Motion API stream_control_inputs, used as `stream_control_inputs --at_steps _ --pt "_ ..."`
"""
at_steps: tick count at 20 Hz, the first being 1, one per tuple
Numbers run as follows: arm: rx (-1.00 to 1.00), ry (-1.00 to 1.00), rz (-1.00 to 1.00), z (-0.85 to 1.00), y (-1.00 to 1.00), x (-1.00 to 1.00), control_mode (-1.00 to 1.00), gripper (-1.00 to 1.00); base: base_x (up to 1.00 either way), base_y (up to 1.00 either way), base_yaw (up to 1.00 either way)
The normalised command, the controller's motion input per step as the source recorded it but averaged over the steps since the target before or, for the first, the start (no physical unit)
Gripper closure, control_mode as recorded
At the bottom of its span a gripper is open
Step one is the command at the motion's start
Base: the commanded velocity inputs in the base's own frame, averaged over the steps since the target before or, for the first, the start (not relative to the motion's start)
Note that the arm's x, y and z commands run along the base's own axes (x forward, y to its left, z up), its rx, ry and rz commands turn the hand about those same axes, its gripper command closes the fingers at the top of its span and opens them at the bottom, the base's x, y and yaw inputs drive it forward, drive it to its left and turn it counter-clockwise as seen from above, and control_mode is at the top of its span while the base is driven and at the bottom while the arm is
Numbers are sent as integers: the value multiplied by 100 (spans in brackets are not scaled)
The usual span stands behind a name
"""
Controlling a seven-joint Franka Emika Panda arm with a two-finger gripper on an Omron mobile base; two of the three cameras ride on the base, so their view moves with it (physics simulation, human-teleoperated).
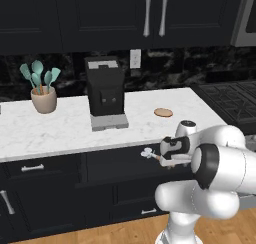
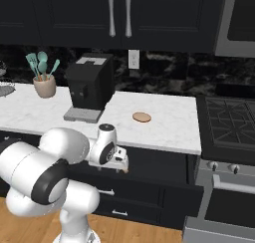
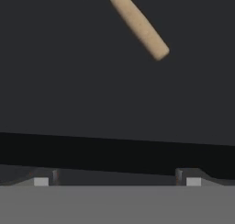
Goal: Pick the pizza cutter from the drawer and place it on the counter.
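The pizza cutter (image 3: 137, 23) lies on the drawer (image 3: 69, 90) floor at twelve o'clock in your hand view. Your gripper (image 3: 117, 181) is empty, fingers spread wide. Advance toward twelve, centre the wooden handle between them, then close.

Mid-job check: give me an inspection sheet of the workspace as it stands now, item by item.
Surface: white marble counter, pale front edge, stovetop at its right end.
Job's things: pizza cutter lies in the open black drawer, tan handle in the hand view with its metal end at the top edge; not on the counter yet.
Clutter: black coffee machine, beige pot of teal utensils, flat brown disc, all on the counter.
Gripper: gripper over the drawer, fingers apart, holding nothing, short of the cutter.
Cables: nothing seen.
Surroundings: black cabinets above and below, wall outlet, wooden floor.
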Motion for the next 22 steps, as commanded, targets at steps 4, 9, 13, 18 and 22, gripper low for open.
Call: stream_control_inputs --at_steps 4,9,13,18,22 --pt "0 0 0 -1 0 4 -100 -100 0 0 0" --pt "0 0 0 -7 0 10 -100 -100 0 0 0" --pt "0 0 0 -23 0 0 -100 -100 0 0 0" --pt "0 0 0 -22 0 -16 -100 -100 0 0 0" --pt "0 0 0 -10 -2 -90 -100 -100 0 0 0"
